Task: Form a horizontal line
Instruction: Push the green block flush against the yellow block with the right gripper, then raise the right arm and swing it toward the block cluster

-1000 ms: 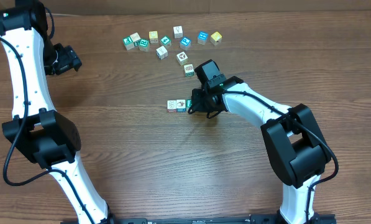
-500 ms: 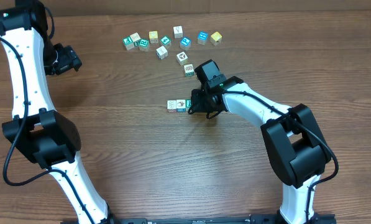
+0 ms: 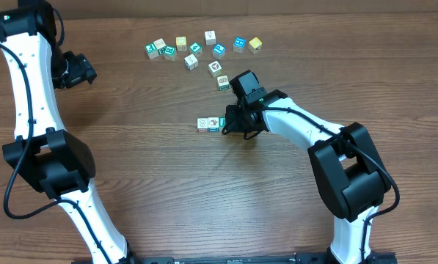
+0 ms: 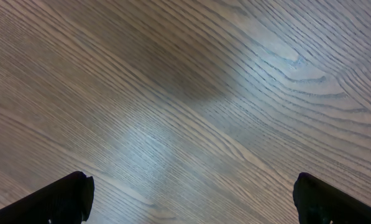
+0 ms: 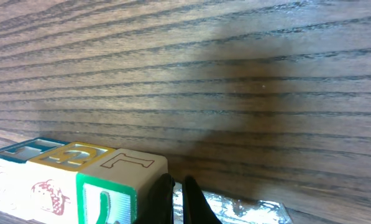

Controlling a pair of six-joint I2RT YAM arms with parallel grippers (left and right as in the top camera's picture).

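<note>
Wooden table (image 3: 130,183) carrying the horizontal line (image 3: 212,124) of three touching cubes, right gripper (image 5: 178,198) sitting pinched together just beside the line's right end, left gripper (image 3: 86,72) hanging spread wide, well left of the line, scattered cubes (image 3: 204,45) lying beyond it.

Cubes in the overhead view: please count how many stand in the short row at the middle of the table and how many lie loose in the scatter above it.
Cubes in the row: 3
Loose cubes in the scatter: 12
Total: 15
</note>
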